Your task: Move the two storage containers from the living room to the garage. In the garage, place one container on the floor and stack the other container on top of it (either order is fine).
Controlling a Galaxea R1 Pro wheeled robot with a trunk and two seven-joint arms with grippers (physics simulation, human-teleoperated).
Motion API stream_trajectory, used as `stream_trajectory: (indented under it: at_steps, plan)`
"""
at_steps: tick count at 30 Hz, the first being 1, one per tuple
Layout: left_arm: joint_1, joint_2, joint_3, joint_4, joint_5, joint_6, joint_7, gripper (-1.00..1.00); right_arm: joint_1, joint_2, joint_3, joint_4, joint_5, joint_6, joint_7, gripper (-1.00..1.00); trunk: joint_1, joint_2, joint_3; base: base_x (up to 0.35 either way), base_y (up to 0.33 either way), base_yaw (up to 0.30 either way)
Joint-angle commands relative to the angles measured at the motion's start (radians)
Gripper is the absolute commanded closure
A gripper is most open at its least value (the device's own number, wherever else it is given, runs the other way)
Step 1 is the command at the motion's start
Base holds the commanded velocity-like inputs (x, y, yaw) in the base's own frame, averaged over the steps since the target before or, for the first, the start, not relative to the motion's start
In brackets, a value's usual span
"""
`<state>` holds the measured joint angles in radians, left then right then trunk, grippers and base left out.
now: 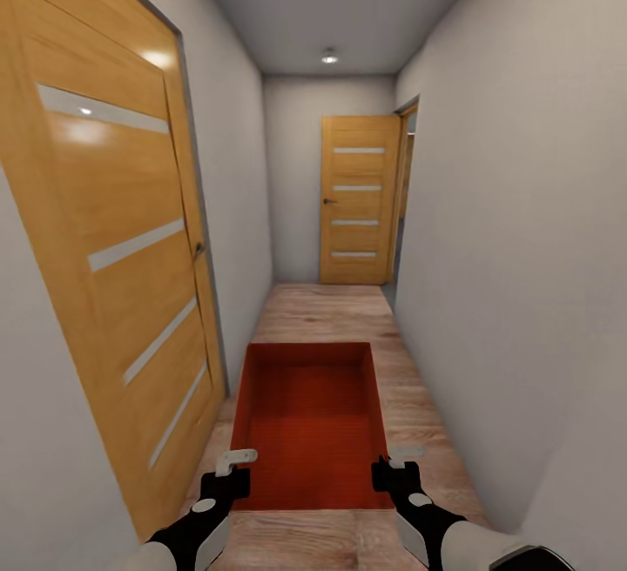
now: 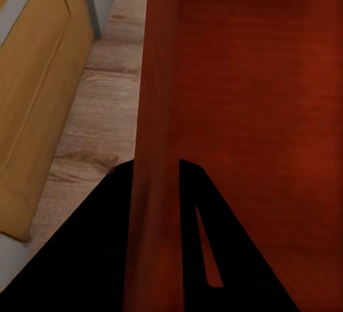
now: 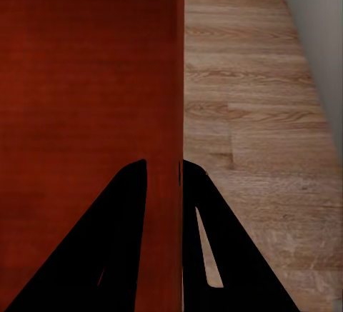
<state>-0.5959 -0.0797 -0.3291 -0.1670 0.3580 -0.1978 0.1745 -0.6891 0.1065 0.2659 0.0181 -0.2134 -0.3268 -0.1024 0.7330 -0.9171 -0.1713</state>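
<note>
Both sets of jaws are clamping a storage container [image 1: 312, 423], the left gripper [image 1: 228, 466] and right gripper [image 1: 392, 464] each straddling a side wall. It is riding through a corridor over wood flooring [image 1: 324, 305], past a closed door [image 1: 359, 198]; garage stacking remains undone.

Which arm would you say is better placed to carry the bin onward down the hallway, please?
Neither alone: the left claw pinches the orange-red container's left wall, the right claw its right wall, so both should carry it together.

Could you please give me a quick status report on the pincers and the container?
Left pincer shut on the container, left wall. Right pincer shut on its right wall. Carried in a narrow hallway; open wooden door ahead.
</note>
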Motion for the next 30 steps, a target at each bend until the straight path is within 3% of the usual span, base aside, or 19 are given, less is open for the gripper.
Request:
stream_trajectory:
  at_steps: [1, 30]
  plan:
    - [-0.001, 0.014, 0.024, -0.002, -0.001, -0.003, 0.011, 1.00, -0.001, 0.001, -0.068, 0.000, 0.015, 0.000, 0.002, 1.00, 0.001, -0.001, -0.001, 0.322, 0.000, 0.000]
    - [-0.001, 0.014, 0.024, -0.002, -0.001, -0.005, 0.011, 1.00, -0.001, 0.001, -0.068, 0.000, 0.014, 0.000, 0.002, 1.00, 0.001, -0.001, -0.001, 0.322, 0.000, 0.000]
